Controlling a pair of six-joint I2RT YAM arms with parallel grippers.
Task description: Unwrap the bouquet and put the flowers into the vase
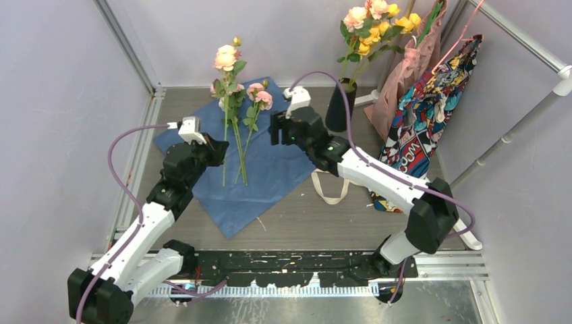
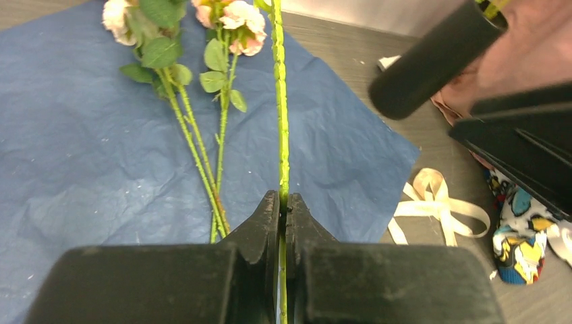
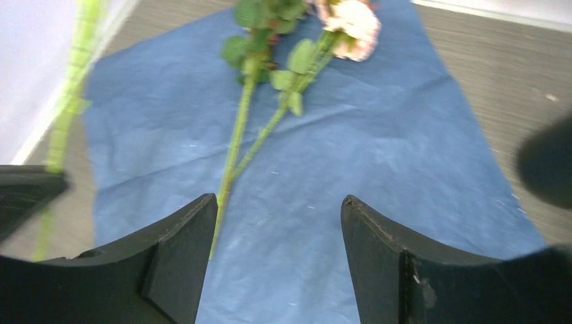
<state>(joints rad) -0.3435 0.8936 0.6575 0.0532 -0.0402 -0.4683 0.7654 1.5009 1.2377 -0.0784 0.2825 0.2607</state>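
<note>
The bouquet lies unwrapped: its blue paper (image 1: 270, 175) is spread flat on the table. Two pale pink flowers (image 1: 256, 101) lie on it, stems crossing near their lower ends. My left gripper (image 1: 220, 150) (image 2: 282, 202) is shut on the thin green stem (image 2: 279, 101) of a third rose, whose bloom (image 1: 226, 57) stands raised above the paper. My right gripper (image 1: 274, 131) (image 3: 278, 202) hangs open over the paper, nothing between its fingers, just right of the lying stems. The black vase (image 1: 339, 104) (image 2: 432, 61) stands at the back right with pink and yellow flowers in it.
The cream ribbon (image 1: 330, 189) (image 2: 438, 202) lies loose on the table right of the paper. A pink bag (image 1: 405, 74) and a patterned bag (image 1: 432, 115) lean at the right wall beside the vase. Walls close in the left and the back.
</note>
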